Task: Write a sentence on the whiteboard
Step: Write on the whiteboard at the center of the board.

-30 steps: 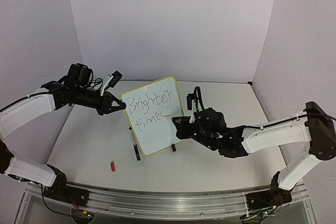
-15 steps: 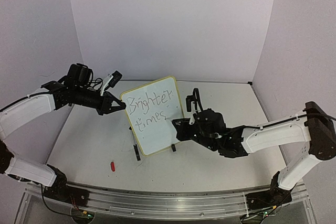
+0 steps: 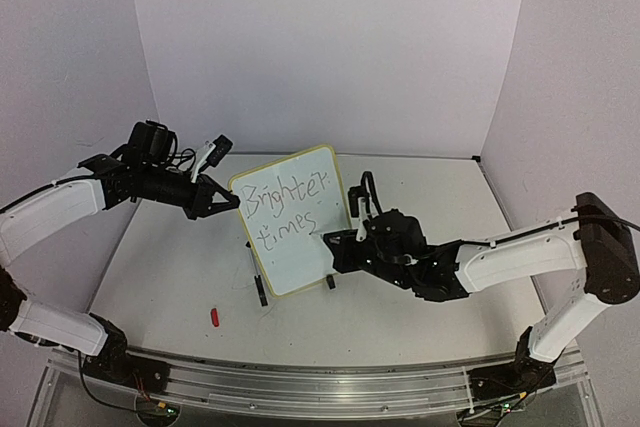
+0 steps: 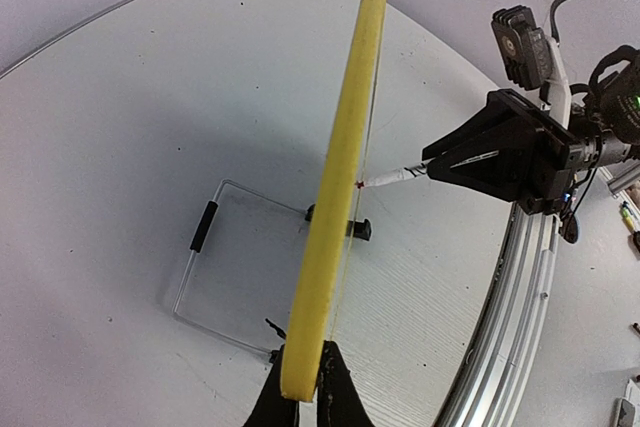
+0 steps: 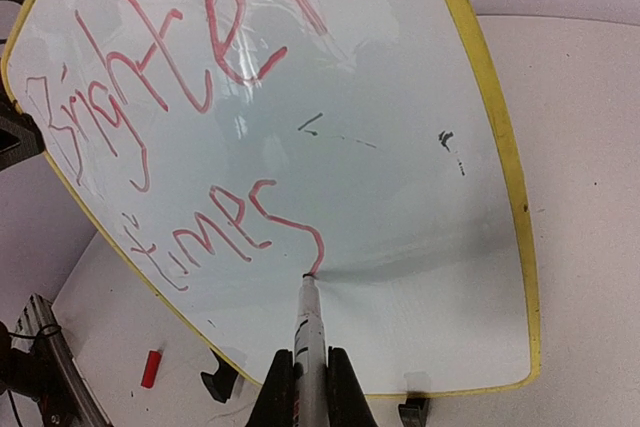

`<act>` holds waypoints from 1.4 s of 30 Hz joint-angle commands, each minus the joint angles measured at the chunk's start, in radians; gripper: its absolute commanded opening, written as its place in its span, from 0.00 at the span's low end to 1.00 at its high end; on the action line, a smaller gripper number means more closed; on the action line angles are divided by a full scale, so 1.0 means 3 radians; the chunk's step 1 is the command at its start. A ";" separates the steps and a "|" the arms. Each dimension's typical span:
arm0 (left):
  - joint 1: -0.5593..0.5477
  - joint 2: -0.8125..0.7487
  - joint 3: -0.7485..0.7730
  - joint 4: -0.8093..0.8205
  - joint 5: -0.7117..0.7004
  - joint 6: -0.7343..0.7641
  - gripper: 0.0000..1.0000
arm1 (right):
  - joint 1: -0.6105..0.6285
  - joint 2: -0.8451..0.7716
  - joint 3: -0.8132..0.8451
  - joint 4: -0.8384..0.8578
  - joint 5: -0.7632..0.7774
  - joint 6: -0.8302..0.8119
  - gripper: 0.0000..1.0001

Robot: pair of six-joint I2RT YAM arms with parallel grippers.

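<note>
Right arm (image 3: 500, 259) shifts left step by step, so the wrist now sits closer to the whiteboard (image 3: 295, 272). Right fingers (image 5: 279, 392), clamped on the marker (image 5: 309, 332), go left and slightly down with it. The marker tip slides left over the board face, only a short way, from the end of the second line of the sentence (image 3: 282, 209) to just under it. In the wrist view the tip is now at the bottom end of the last "s" stroke. Cable loop (image 3: 358, 187) above the wrist also moves left.
</note>
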 commanded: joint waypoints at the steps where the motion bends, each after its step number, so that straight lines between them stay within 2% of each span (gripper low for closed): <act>1: -0.0015 0.0046 -0.0062 -0.0196 -0.0312 0.0178 0.00 | -0.0023 -0.0007 0.0084 0.0153 -0.0046 -0.0050 0.00; 8: -0.0015 0.0040 -0.0068 -0.0195 -0.0316 0.0178 0.00 | -0.0024 -0.0126 0.0004 0.0274 -0.0346 -0.0184 0.00; 18: -0.0015 0.0005 -0.0073 -0.0196 -0.0330 0.0173 0.00 | -0.0024 -0.0405 -0.0098 0.0168 -0.0837 -0.0387 0.00; 24: -0.0015 -0.0007 -0.0071 -0.0195 -0.0326 0.0175 0.00 | 0.0072 -0.0333 -0.0048 0.0094 -0.1159 -0.0499 0.00; 34: -0.0015 -0.0004 -0.0072 -0.0200 -0.0320 0.0174 0.00 | 0.0321 0.0290 0.0295 0.0079 -0.1104 -0.0583 0.00; 42: -0.0016 -0.0013 -0.0074 -0.0198 -0.0321 0.0174 0.00 | 0.0334 0.0521 0.0349 0.0123 -0.0525 -0.0452 0.00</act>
